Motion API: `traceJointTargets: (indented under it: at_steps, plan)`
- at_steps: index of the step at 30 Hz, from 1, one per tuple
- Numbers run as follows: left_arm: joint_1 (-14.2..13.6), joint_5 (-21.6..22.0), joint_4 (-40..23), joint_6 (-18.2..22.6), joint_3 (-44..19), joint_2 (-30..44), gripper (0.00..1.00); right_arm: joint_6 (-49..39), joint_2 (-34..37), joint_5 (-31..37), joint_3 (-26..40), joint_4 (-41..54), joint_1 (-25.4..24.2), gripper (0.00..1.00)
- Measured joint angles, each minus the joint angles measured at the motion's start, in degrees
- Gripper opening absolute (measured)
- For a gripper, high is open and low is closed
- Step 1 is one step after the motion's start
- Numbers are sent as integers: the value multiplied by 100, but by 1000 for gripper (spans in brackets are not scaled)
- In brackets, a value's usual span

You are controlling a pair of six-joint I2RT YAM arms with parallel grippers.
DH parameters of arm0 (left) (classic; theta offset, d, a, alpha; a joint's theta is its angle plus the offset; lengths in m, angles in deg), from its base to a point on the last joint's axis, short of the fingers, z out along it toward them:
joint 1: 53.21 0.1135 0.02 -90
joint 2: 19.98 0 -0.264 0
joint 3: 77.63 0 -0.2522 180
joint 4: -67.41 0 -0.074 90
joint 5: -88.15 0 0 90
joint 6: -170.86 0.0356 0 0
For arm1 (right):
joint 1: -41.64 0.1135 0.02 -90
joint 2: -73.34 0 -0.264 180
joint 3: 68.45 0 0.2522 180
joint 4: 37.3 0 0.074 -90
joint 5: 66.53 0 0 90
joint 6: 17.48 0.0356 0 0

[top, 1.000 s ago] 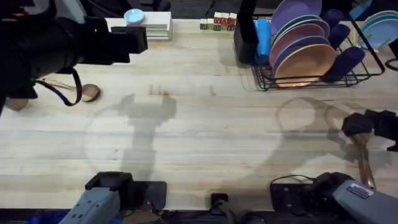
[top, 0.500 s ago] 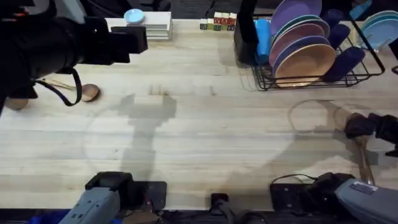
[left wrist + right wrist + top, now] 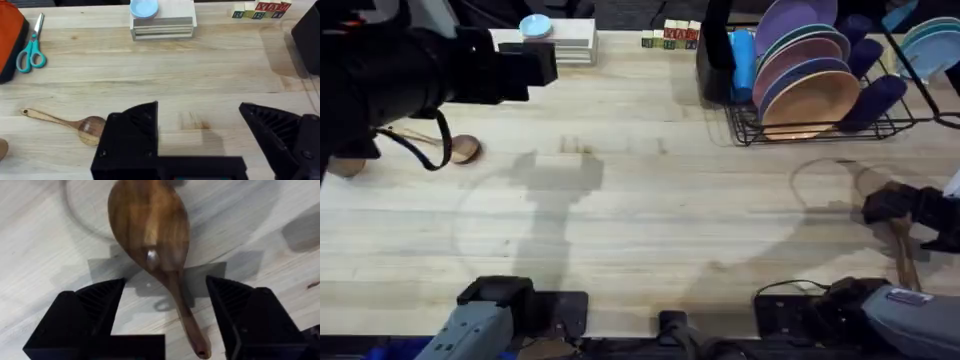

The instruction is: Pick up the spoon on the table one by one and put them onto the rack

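Note:
One wooden spoon (image 3: 150, 227) lies on the table (image 3: 650, 220) at the front right. My right gripper (image 3: 167, 315) is open, with one finger on each side of the spoon's neck just behind the bowl. From overhead, this gripper (image 3: 892, 207) covers the bowl and the spoon's handle (image 3: 904, 255) runs toward the front edge. A second spoon (image 3: 458, 148) lies at the far left, also seen as the spoon (image 3: 87, 129) beside my open left gripper (image 3: 200, 142). The left gripper (image 3: 532, 63) hangs high over the table's back left. The rack (image 3: 820, 85) with plates stands at the back right.
A white stacked stand (image 3: 565, 40) with a blue lid and small letter blocks (image 3: 670, 35) sit along the back edge. Teal scissors (image 3: 30, 50) and an orange item (image 3: 10, 35) lie far left. A small brown object (image 3: 345, 167) rests at the left edge.
My right gripper has shifted slightly left over the right-hand spoon, and its shadow moved right. The left arm and both spoons have stayed put.

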Motion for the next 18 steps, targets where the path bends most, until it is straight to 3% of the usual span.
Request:
traceJointTargets:
  at_steps: [5,18]
  plan:
    - [0,0,0,0,0,0,993,-24,2,-41,0,20,-11,949]
    - [0,0,0,0,0,0,993,-67,-11,-93,0,268,-5,444]
